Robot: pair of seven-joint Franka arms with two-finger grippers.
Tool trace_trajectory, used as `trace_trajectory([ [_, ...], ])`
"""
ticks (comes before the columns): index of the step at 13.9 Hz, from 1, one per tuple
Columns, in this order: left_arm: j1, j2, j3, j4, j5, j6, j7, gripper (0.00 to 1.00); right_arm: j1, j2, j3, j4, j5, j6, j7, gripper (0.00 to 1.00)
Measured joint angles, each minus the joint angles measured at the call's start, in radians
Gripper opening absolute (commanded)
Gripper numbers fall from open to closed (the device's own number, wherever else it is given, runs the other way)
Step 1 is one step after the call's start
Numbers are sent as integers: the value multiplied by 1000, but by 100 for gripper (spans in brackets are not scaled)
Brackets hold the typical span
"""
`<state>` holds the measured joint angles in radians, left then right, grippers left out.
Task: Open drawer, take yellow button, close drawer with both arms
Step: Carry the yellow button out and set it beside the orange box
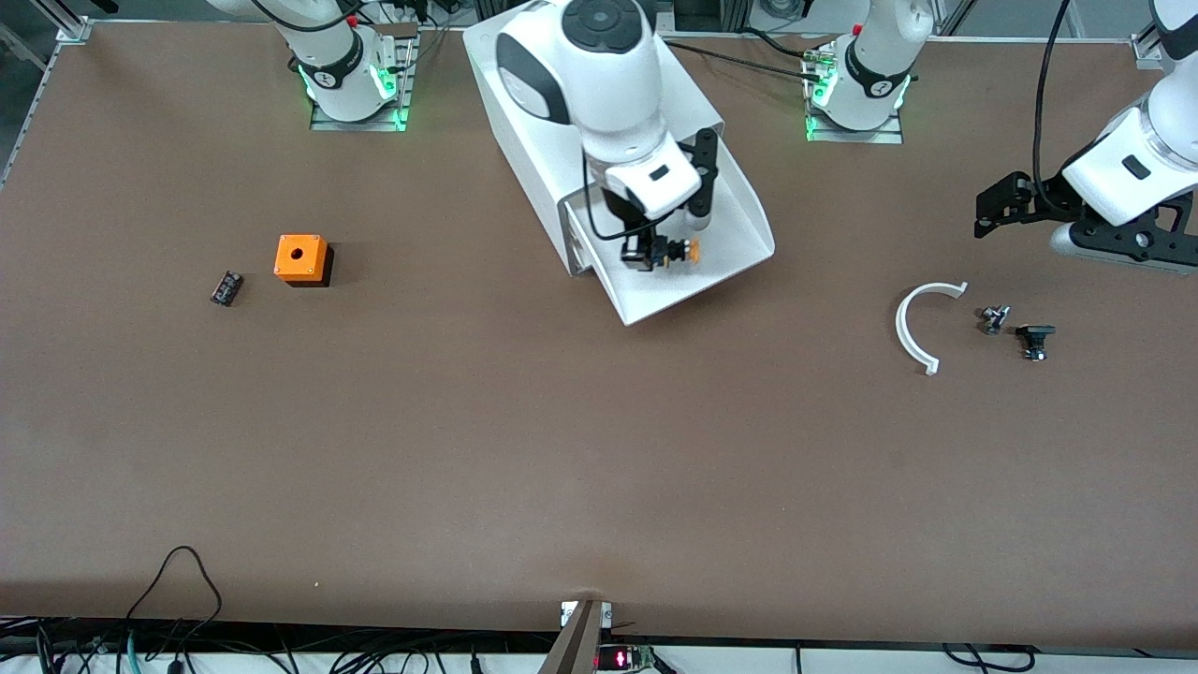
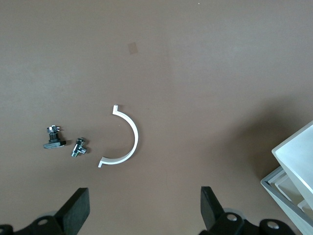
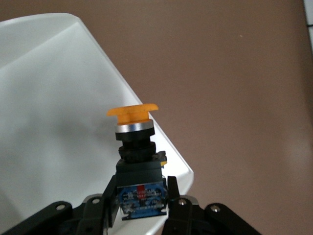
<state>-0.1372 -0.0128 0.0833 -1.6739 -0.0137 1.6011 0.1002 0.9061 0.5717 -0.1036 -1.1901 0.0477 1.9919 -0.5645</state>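
Note:
The white cabinet [image 1: 524,122] stands between the two arm bases, and its drawer [image 1: 730,267] is pulled out toward the front camera. My right gripper [image 1: 660,253] hangs over the open drawer, shut on the button [image 1: 681,251]. In the right wrist view the fingers [image 3: 172,188] clamp the button's black body [image 3: 139,169], and its orange cap [image 3: 133,111] points away over the drawer's white rim [image 3: 146,122]. My left gripper [image 1: 983,215] waits open in the air near the left arm's end of the table, with nothing between its fingers [image 2: 78,208].
An orange cube with a hole [image 1: 301,258] and a small black part [image 1: 226,287] lie toward the right arm's end. A white curved piece [image 1: 913,328] and two small dark parts [image 1: 994,318] [image 1: 1034,339] lie below my left gripper [image 2: 144,210].

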Motion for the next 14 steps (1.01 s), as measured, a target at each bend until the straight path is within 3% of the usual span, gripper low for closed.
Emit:
trace_trajectory([
  [4,0,8,0,8,0,-4,0,100,-117,-42,-29,-65,0,-2,61,19],
  [8,1,8,0,9,0,-5,-1,100,-295,-104,-33,-229,1,24,102,20],
  [14,1,29,0,33,0,-5,-1,100,-425,-148,-35,-433,-3,31,412,20],
])
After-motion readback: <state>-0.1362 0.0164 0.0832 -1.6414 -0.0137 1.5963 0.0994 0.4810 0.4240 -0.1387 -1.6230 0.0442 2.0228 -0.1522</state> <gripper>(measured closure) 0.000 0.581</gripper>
